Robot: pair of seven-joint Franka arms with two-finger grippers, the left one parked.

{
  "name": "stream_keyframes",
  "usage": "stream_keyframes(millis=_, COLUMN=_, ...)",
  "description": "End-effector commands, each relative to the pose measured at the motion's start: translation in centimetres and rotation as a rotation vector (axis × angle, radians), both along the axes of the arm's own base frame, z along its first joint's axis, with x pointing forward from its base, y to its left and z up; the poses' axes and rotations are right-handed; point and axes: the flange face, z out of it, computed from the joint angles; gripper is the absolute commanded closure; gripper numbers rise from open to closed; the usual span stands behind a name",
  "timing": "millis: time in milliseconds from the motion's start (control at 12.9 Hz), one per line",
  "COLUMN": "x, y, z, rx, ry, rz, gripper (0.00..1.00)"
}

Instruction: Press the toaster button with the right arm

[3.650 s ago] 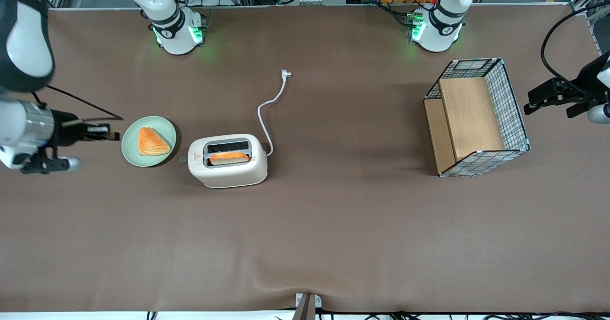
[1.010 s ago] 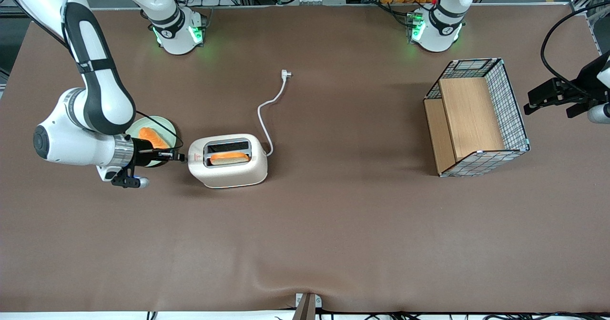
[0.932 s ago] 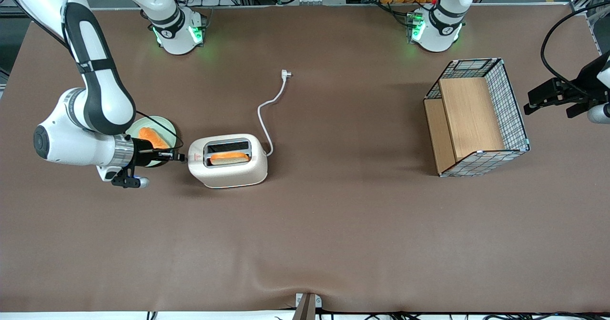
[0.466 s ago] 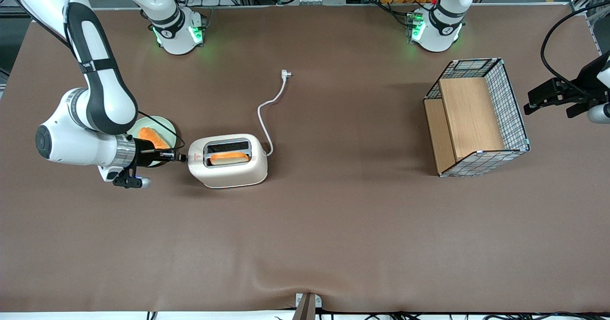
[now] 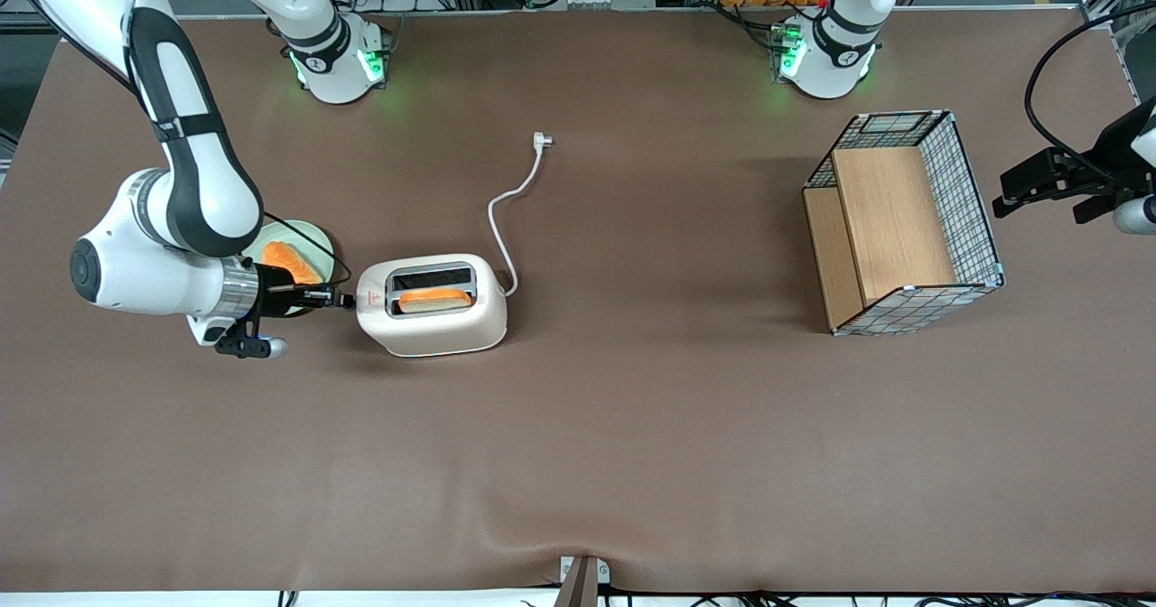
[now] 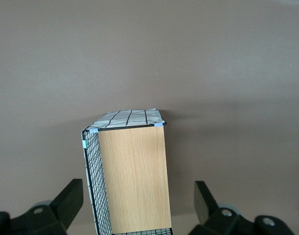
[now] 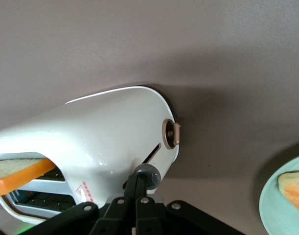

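Since the first frame the right arm (image 5: 172, 255) has swung in from the left edge of the front view and lowered to the toaster's narrow end; over the last second it has barely shifted. At left centre of the front view, we see its gripper (image 5: 339, 299) pointing steeply down over the green plate (image 5: 327, 247), where an orange pastry wedge (image 5: 291, 260) lies. The fingertips meet the end face of the toaster (image 5: 433, 305), which stands just left of frame centre with one orange slice (image 5: 434, 299) in the slot nearer the camera. The white cord (image 5: 512, 200) trails up to its plug (image 5: 542, 141).

Only the right wrist view shows the contact: the black fingers (image 7: 135, 188) are pressed together, their tip on the grey toaster button (image 7: 148, 176) beside its dark slot. It also shows a round beige dial (image 7: 171, 133) on that face, and a red triangle label (image 7: 84, 190) whose writing we cannot read.

At right in the front view stands a wire basket (image 5: 971, 200) with wooden panels; the left wrist view sees little else.
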Motion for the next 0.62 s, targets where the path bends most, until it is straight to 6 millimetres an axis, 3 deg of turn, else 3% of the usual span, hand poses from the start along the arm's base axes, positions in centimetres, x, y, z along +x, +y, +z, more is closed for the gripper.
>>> stream_keyframes(millis=0, x=0.1, y=0.1, z=-1.2, rx=0.007, ry=-0.02, rz=0.012, gripper=1.0)
stream_keyframes(millis=544, x=0.2, y=-0.3, z=-3.3, rx=0.001, ry=-0.021, rz=0.027, gripper=1.0)
